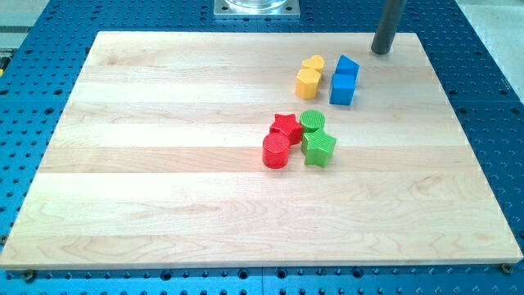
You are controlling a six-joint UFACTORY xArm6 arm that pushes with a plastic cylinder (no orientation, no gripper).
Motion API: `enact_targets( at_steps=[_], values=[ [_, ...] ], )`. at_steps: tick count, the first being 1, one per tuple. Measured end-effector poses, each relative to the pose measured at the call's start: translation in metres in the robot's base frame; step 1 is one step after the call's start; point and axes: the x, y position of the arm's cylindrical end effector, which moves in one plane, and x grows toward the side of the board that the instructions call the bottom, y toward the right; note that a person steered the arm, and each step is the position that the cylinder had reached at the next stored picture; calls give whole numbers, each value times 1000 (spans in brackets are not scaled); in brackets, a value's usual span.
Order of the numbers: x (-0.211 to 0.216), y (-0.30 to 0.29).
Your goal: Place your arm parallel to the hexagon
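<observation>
Camera view, single frame: a pale wooden tabletop (164, 205) lies on a blue perforated base (491, 98), with a metal mount (257, 7) at the view's top edge. My tip (381, 51), the lower end of a straight dark rod, rests near the tabletop's far edge at about 2 o'clock from the board's centre. No pincer is fitted to this arm, so there is no spread or pressed state to report.

Two clusters of blocks appear. The upper cluster sits at about 7 to 8 o'clock from my tip and stands apart from it. It consists of two yellow blocks and two blue ones. A yellow heart (313, 64) lies at 12 o'clock of a yellow hexagon (307, 83), the two touching. Just beside them, at 3 o'clock, a blue block (347, 66) of angular outline sits at 12 o'clock of a blue cube (342, 89), again touching. The yellow hexagon is thus at about 8 o'clock from my tip, with the blue pair lying between them.

The lower cluster lies near the board's centre, at 6 o'clock of the upper one. A red star (286, 125) touches a red cylinder (275, 152) at its 7 o'clock. A green cylinder (312, 121) sits at 3 o'clock of the red star, and a green star (318, 149) lies at 6 o'clock of the green cylinder.
</observation>
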Motion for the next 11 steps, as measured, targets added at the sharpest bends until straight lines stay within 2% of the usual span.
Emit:
enact_targets(
  at_steps=[7,8,10,11],
  values=[
    [0,-10],
    [5,-31],
    [12,-120],
    [12,-143]
  ],
)
